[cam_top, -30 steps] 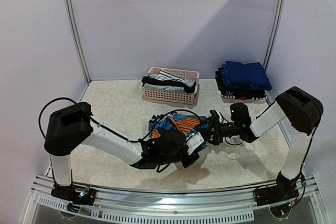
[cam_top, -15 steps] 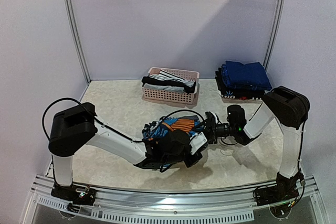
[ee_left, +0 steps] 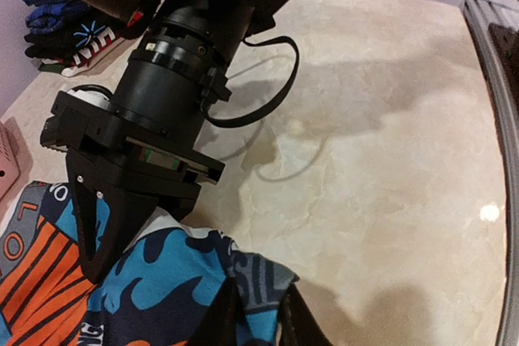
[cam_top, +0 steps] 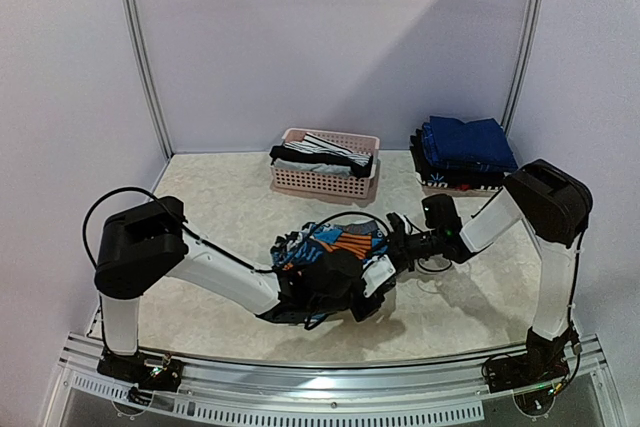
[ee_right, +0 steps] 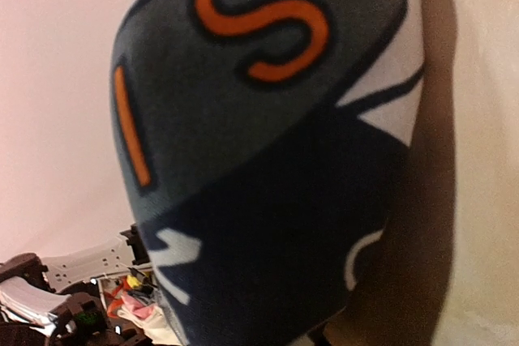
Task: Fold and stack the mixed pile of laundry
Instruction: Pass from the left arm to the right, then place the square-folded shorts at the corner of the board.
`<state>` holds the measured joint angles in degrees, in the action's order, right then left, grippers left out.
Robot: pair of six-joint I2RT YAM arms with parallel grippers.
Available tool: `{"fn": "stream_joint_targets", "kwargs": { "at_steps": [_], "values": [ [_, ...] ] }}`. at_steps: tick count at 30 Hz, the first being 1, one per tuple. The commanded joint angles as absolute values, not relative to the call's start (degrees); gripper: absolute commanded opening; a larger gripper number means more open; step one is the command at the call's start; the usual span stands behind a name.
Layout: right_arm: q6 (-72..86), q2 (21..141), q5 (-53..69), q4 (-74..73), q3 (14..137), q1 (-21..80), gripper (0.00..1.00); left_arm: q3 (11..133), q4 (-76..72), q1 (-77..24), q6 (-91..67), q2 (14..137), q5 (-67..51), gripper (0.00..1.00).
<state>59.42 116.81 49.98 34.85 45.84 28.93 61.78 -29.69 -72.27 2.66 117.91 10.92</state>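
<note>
The orange, blue, black and white patterned garment (cam_top: 340, 239) lies bunched in the middle of the table. In the left wrist view my left gripper (ee_left: 258, 313) has a fold of this garment (ee_left: 178, 273) pinched between its two dark fingers. My right gripper (ee_left: 97, 269) comes in from the right, its fingers drawn together into one wedge whose tip sits on the garment's edge. Seen from above, the left gripper (cam_top: 372, 272) and the right gripper (cam_top: 392, 244) meet at the garment's right side. The cloth (ee_right: 268, 160) fills the right wrist view and hides those fingers.
A pale pink slatted basket (cam_top: 325, 185) with black-and-white striped pieces (cam_top: 320, 147) stands at the back centre. A stack of folded dark and blue clothes (cam_top: 462, 152) sits at the back right. A black cable (ee_left: 268, 103) loops over the table beside the right arm.
The right gripper has moved left onto the garment's edge and its fingers have come together. The garment has bunched up slightly to the left. The left arm barely moved.
</note>
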Motion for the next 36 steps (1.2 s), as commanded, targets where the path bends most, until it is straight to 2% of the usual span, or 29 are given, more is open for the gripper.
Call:
{"fn": "stream_joint_targets", "kwargs": {
  "at_steps": [1, 6, 10, 18, 25, 36],
  "values": [
    [51.3, 113.1, 46.3, 21.7, 48.6, 29.3, 0.09, 61.9, -30.5, -73.5, 2.3, 118.3, 8.0, 0.25],
    [41.6, 110.1, 41.2, 4.7, 52.2, 29.0, 0.01, 58.9, -32.6, -73.6, 2.0, 116.5, 7.6, 0.55],
    [35.5, 108.0, 36.6, -5.7, 54.5, 28.3, 0.0, 56.6, -33.1, -73.6, 1.8, 114.6, 8.3, 0.71],
    [23.4, 103.5, 22.5, -27.2, 63.4, 27.2, 0.0, 50.1, -36.9, -73.4, 1.3, 110.3, 10.9, 0.96],
    [17.5, 102.9, 13.6, -39.9, 72.2, 24.9, 0.0, 46.6, -38.3, -72.9, 1.4, 108.1, 12.8, 0.99],
    [15.7, 101.7, 8.9, -50.5, 85.7, 20.6, 0.0, 42.8, -40.5, -72.5, 0.4, 106.6, 14.3, 0.99]
  ]
}}
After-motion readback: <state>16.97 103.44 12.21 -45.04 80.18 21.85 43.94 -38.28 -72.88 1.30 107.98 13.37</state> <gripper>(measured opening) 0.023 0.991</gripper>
